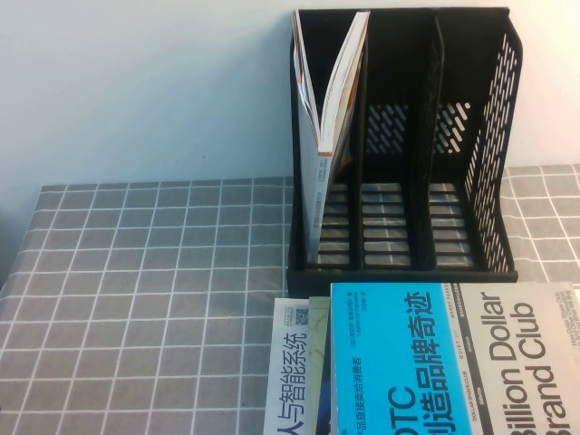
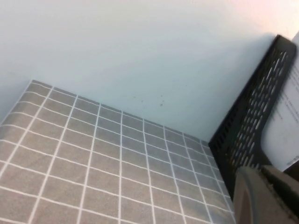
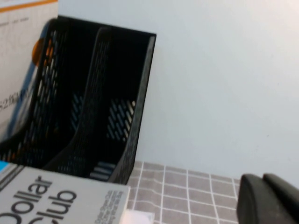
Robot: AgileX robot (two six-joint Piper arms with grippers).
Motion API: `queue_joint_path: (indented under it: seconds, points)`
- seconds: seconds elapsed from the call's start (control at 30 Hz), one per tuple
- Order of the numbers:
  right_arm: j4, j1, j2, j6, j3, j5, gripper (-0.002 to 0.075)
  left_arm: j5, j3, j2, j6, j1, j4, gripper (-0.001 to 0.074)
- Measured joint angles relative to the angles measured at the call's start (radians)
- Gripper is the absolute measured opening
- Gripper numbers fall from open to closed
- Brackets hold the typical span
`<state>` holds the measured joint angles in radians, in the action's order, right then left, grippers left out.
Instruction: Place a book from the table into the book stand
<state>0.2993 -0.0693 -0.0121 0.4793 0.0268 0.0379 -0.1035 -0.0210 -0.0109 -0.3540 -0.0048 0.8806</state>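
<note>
Left gripper (image 2: 268,196) is showing only as a dark blur at the edge of its wrist view, sitting near the stand's (image 1: 403,145) left outer wall; its jaws are shut and it's holding nothing; right gripper (image 3: 268,198) is likewise just a dark lump in its own view, hanging off the stand's right side above the table (image 1: 136,272); jaws shut and empty there too; neither is appearing in the high view.

Book (image 1: 453,358) is lying flat, cover up, just in front of the stand's base, on top of a short stack; a white book (image 1: 288,372) and a darker one under it are peeking out on its left; top of the pile probably makes it the easiest one to grab.

Stand is sitting upright against the wall, open side facing the robot; another book (image 1: 337,91) is leaning in the left compartment, pages fanning slightly; middle and right compartments are looking empty, so either should take the book.

My read: nothing started yet; both arms are moving, wide of the stand, likely to keep the pile and the slots unobstructed.
</note>
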Motion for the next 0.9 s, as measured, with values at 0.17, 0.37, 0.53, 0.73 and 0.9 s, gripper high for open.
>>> queue_joint_path:
  seconds: [0.17,0.37,0.53,0.73,0.9]
  points:
    - [0.015,0.000,0.000,0.000,0.000,0.050,0.0011,0.004,0.000,0.000,-0.004,0.000,0.052,-0.0004]
    - [0.067,0.000,0.000,-0.014,0.000,0.065,0.0011,0.015,0.000,0.000,0.029,0.000,0.175,-0.0004]
    - [0.227,0.000,0.000,-0.177,0.000,0.163,0.0011,0.126,0.000,0.000,0.114,0.000,0.528,-0.0004]
    - [0.288,0.000,0.000,-0.356,0.000,0.283,0.0011,0.173,0.000,0.000,0.123,0.000,0.651,-0.0004]
    - [0.244,0.000,0.000,-0.479,-0.060,0.281,0.0011,0.130,0.034,0.000,0.085,0.000,0.632,-0.0004]
